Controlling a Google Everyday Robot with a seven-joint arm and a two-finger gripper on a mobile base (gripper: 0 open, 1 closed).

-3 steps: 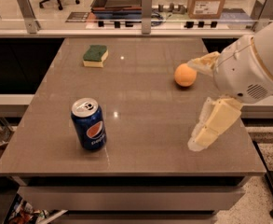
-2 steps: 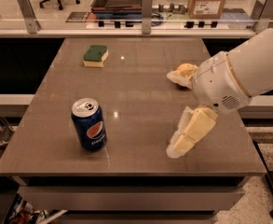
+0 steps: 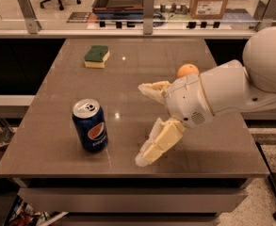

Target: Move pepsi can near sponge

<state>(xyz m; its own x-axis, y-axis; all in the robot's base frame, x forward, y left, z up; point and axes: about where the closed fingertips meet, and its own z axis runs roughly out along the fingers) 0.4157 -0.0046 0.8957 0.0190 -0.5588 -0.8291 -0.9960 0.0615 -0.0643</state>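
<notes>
Dark blue and upright, the pepsi can [image 3: 89,126] stands at about 8 o'clock on the brown tabletop [image 3: 52,102], near the front edge. Its silver top shows a pull tab, and the round red, white and blue logo faces the camera. At 12 o'clock from the can, well apart from it and near the far edge, lies the sponge [image 3: 96,56], a dark green scouring top over a pale yellow base. The gripper [image 3: 140,125] hovers at the can's 3 o'clock, near it but not touching, its cream jaws spread wide and holding nothing, their tips pointing toward the can. A white arm [image 3: 231,86] reaches in from 3 o'clock. An orange fruit [image 3: 188,70] sits behind the arm at 2 o'clock, partly hidden.
</notes>
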